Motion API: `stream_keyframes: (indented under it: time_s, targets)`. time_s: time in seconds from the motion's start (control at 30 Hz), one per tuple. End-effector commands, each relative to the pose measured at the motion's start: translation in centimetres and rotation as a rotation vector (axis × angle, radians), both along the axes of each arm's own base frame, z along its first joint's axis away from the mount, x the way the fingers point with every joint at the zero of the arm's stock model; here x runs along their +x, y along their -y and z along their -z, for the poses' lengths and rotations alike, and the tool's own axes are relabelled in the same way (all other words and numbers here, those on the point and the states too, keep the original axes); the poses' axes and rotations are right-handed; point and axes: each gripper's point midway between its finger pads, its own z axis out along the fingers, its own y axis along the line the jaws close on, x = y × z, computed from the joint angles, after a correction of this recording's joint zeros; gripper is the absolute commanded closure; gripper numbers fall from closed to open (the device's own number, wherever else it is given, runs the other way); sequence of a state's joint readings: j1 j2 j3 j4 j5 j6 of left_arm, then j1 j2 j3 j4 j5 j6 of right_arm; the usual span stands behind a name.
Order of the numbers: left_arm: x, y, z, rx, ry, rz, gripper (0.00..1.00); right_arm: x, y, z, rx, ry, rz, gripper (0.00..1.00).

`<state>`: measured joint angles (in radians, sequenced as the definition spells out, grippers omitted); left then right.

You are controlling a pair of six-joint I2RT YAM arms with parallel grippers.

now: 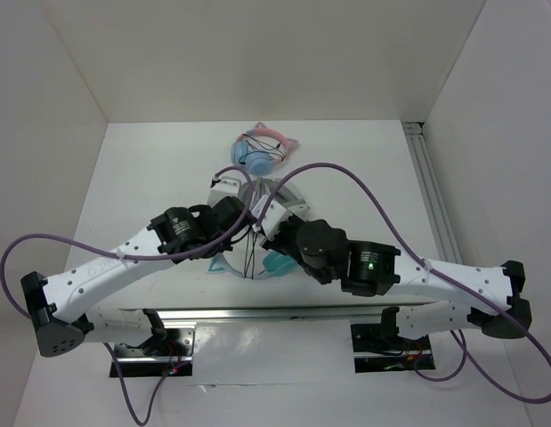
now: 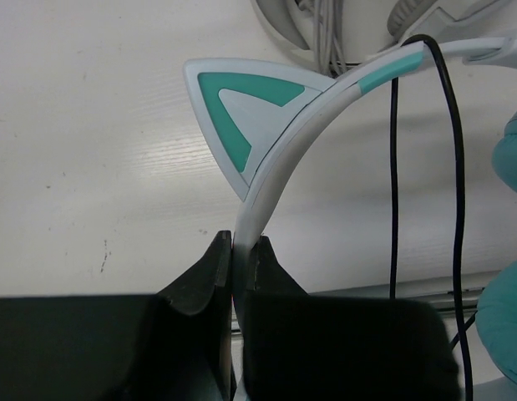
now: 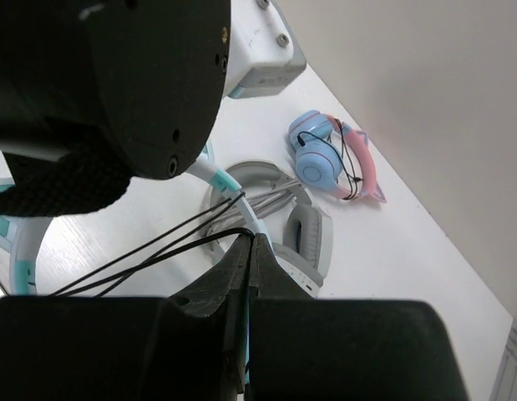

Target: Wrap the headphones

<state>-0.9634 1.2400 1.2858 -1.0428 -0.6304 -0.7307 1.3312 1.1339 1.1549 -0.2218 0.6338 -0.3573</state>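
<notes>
headphones (image 2: pixel 279 159), headband pinched in left gripper (image 2: pixel 240 251)

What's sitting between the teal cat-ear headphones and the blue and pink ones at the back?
The grey-white headphones lie between the teal headphones and the blue-and-pink headphones, clearest in the right wrist view.

1. White shells with rows of small holes along left arm (image 1: pixel 88 283) and right arm (image 1: pixel 457 277).
2. Bulky round black joints (image 1: pixel 179 229) between the white sections.
3. Purple cables (image 1: pixel 346 173) in wide loops from arms to bases.
4. Small green mark (image 1: pixel 368 264) on a left-arm joint.
5. Matte black fingers (image 2: pixel 210 284), tapered to thin tips, on left gripper (image 2: pixel 234 251) and right gripper (image 3: pixel 248 251).
6. Tiny screws (image 3: pixel 175 134) in a round black housing (image 3: pixel 141 75).
</notes>
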Motion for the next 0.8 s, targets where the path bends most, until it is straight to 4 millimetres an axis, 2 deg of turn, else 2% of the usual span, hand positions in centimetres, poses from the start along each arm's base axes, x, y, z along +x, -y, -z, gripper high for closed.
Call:
stream_keyframes:
  time_s: [0.0,0.1,0.2,0.23,0.27,0.37,0.5,0.57,0.67,0.73,0.77]
  targets:
    - [-2.0,-0.2,2.4,0.1,-0.113,0.137,1.0,0.8,2.4,-6.6,0.189,0.128,0.062,1.0]
    - [-2.1,0.9,2.8,0.072,-0.126,0.193,1.0,0.7,2.0,-5.9,0.165,0.166,0.033,1.0]
    - [-2.6,2.2,2.9,0.037,-0.154,0.27,1.0,0.8,2.1,-4.1,0.097,0.191,0.026,1.0]
    - [-2.5,2.3,2.3,0.021,-0.14,0.272,1.0,1.0,2.3,-3.9,0.094,0.191,0.026,1.0]
    - [-2.5,2.2,2.3,0.029,-0.139,0.281,1.0,0.9,2.1,-3.2,0.072,0.193,0.009,1.0]
    - [-2.9,2.3,2.2,0.029,-0.158,0.303,1.0,0.8,2.4,-3.1,0.074,0.204,-0.006,1.0]
    - [-3.6,2.6,2.1,0.023,-0.169,0.357,1.0,1.6,3.0,-1.8,0.001,0.232,-0.004,1.0]
    - [-3.3,1.4,2.4,0.066,-0.163,0.303,1.0,1.4,3.1,-1.8,-0.01,0.237,-0.016,1.0]
    - [-2.2,-0.3,1.8,0.12,-0.115,0.162,1.0,1.2,3.4,-2.5,0.007,0.222,-0.023,1.0]
    - [-1.8,-1.9,1.3,0.18,-0.087,0.084,1.0,1.5,4.0,-3.1,0.015,0.225,0.014,1.0]
    - [-1.6,-2.0,0.9,0.172,-0.078,0.035,1.0,2.0,4.3,-3.0,0.014,0.225,0.059,1.0]
